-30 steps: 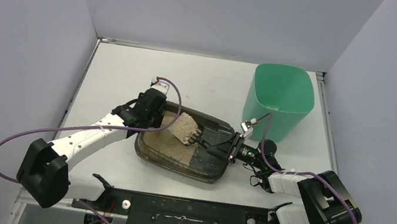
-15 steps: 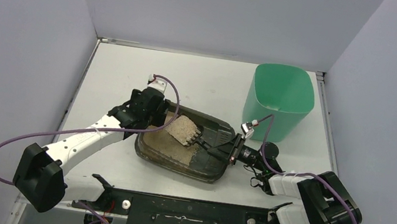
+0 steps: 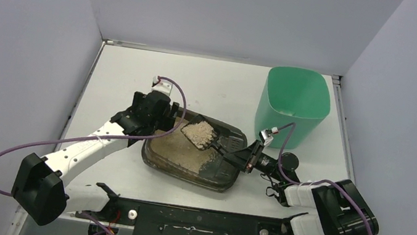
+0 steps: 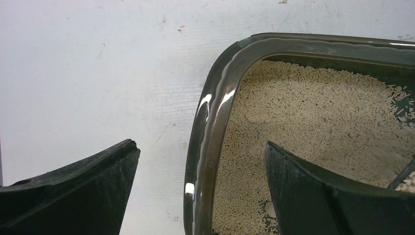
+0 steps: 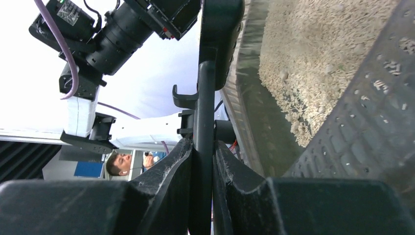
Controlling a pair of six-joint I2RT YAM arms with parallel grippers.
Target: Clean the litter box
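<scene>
The litter box (image 3: 187, 163) is a shallow dark tray holding beige granules, lying in front of both arms. My left gripper (image 3: 163, 120) stands open astride its left rim (image 4: 215, 122), one finger (image 4: 98, 181) over the table and the other finger (image 4: 313, 191) over the litter, touching nothing. My right gripper (image 3: 241, 158) is shut on the handle (image 5: 204, 98) of a black scoop (image 3: 200, 134). The scoop is heaped with granules and held above the box's middle. In the right wrist view the gripper (image 5: 203, 147) clamps the handle tightly, with the box's litter (image 5: 313, 58) to the right.
A tall mint-green bin (image 3: 295, 105) stands at the back right, just beyond my right arm. The right part of the box floor (image 3: 220, 170) is bare of litter. Grey walls close in the white table (image 3: 125, 74) on three sides.
My left gripper has opened wide off the box's left rim and risen slightly. The right arm has lifted and turned the loaded scoop.
</scene>
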